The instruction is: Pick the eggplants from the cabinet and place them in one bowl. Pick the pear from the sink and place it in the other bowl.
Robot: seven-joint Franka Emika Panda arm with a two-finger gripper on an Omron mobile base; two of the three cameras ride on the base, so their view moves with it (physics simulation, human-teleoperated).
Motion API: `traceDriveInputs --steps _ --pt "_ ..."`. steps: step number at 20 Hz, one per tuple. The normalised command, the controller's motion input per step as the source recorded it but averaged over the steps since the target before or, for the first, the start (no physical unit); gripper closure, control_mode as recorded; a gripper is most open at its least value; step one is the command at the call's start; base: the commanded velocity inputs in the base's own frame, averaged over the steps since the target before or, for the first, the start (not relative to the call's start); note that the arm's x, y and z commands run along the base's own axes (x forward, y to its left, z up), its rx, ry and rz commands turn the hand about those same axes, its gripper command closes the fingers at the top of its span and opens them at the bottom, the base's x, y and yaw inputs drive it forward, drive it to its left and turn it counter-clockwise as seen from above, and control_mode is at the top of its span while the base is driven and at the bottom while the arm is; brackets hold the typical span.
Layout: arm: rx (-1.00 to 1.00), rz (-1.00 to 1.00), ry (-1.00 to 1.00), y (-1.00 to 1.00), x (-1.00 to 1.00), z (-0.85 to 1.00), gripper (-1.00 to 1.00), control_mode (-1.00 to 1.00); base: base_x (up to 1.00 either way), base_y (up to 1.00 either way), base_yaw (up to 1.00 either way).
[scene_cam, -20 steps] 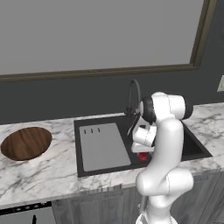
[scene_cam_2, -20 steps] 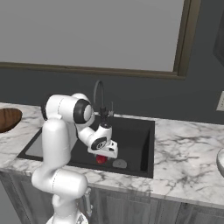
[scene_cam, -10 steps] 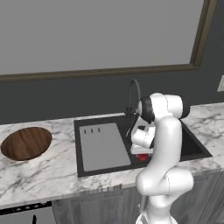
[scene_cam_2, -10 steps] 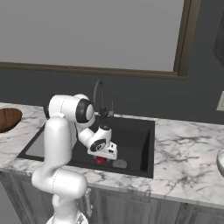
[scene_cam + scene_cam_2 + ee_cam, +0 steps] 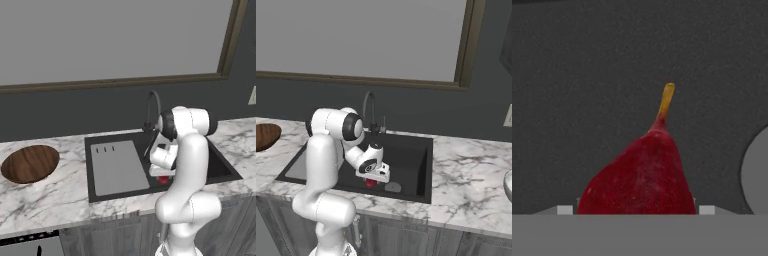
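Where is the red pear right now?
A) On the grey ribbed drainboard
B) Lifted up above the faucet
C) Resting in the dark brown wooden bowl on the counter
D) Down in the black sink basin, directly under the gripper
D: the pear lies low in the black sink beside the grey drain, with the gripper right over it; the wooden bowl on the counter holds nothing.
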Motion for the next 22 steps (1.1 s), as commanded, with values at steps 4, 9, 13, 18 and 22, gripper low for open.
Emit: traceDriveInputs --steps 4,9,13,18,22 --pt "0.02 -0.06 0.0 -0.31 -0.54 0.23 1.0 -1.0 0.0 0.0 0.0" --pt "0.0 -0.06 0.0 -0.24 -0.23 0.79 1.0 -1.0 0.0 0.0 0.0" --pt "0.0 0.0 0.07 -0.06 0.16 0.96 1.0 -1.0 0.0 0.0 0.0" --pt "0.0 0.0 0.02 -0.22 0.19 0.89 1.0 -1.0 0.0 0.0 0.0" --pt "0.0 0.0 0.0 -0.38 0.14 0.74 1.0 -1.0 0.0 0.0 0.0"
